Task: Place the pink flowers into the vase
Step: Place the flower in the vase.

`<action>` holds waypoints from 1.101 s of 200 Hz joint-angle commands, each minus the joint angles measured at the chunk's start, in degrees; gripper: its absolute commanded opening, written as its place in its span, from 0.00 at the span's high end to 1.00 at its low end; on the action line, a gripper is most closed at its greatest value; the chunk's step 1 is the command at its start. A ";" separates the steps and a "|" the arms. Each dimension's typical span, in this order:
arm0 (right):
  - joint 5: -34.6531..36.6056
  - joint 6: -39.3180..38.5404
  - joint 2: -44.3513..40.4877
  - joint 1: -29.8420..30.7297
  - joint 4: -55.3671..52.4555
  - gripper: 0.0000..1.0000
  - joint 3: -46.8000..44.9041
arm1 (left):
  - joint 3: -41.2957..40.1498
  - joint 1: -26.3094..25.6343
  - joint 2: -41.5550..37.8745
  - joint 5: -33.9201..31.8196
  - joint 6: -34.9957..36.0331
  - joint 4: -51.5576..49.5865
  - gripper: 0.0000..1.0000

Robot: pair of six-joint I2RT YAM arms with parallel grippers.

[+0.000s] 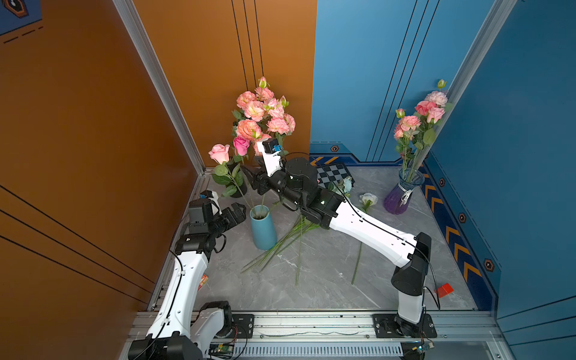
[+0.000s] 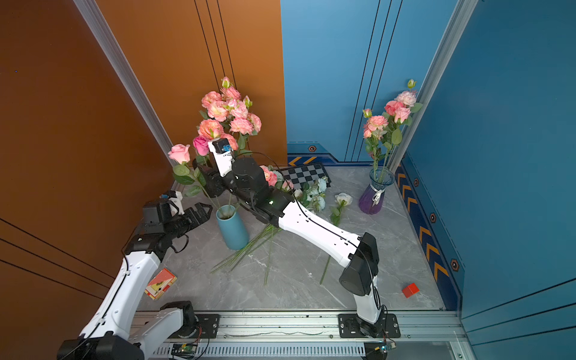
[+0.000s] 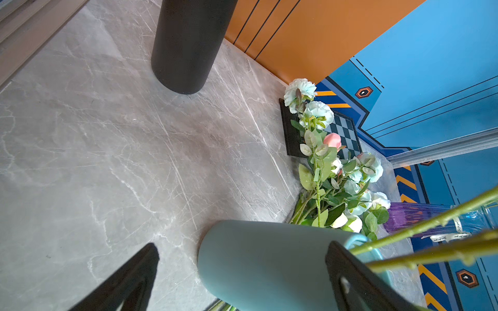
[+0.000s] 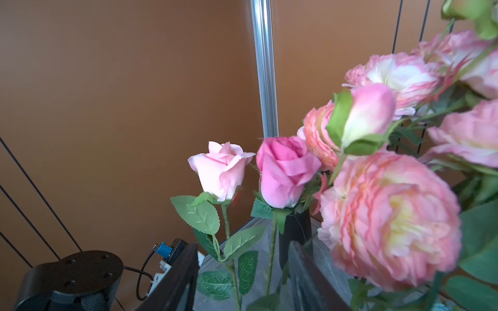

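Two pink flowers stand in the teal vase (image 1: 263, 230): a light pink rose (image 1: 219, 152) and a magenta rose (image 1: 241, 145). My right gripper (image 1: 247, 173) hangs above the vase, open, and both stems pass loosely between its fingers (image 4: 177, 277) in the right wrist view, where the magenta rose (image 4: 285, 172) rises above the right gripper (image 4: 242, 282). My left gripper (image 1: 237, 213) is open beside the vase's rim; in the left wrist view the teal vase (image 3: 269, 261) lies between its fingers (image 3: 129, 280). More white and pink flowers (image 2: 268, 176) lie behind the right arm, heads mostly hidden.
A black vase (image 3: 188, 45) with a pink ruffled bouquet (image 1: 261, 115) stands in the back corner. A purple glass vase (image 1: 400, 199) with pink blooms stands back right. Loose stems (image 1: 280, 246), a white rose (image 1: 367, 198), a chessboard (image 1: 332, 174), a red block (image 1: 444, 290) and a card box (image 2: 160, 283) lie around.
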 commanded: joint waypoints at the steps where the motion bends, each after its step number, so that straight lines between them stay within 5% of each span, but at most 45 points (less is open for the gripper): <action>1: 0.77 -2.69 -4.00 0.92 -1.36 0.35 2.00 | -0.02 -0.23 -0.33 0.46 0.66 -0.24 0.01; 50: 5.18 -9.72 -13.97 3.10 -1.52 0.19 0.44 | -0.26 -0.29 -0.43 0.51 0.71 -0.25 0.01; 78: 13.92 -12.77 -23.21 0.36 0.66 0.08 -6.80 | -0.38 -0.32 -0.35 0.44 0.72 -0.25 0.01; 96: 18.19 -4.93 -28.99 -9.11 0.44 0.07 -13.56 | -0.37 -0.44 -0.32 0.47 0.73 -0.25 0.01; 119: 11.85 20.60 -32.57 -30.64 -4.68 0.06 -23.82 | -0.30 -0.46 -0.13 0.36 0.85 -0.25 0.01; 147: 1.93 32.76 -25.99 -40.44 -6.42 0.10 -31.80 | -0.19 -0.67 0.68 0.45 0.90 -0.25 0.01; 220: -16.37 39.25 2.60 -31.45 -13.62 0.10 -22.07 | 0.15 -0.56 1.14 -0.24 1.42 -0.61 0.01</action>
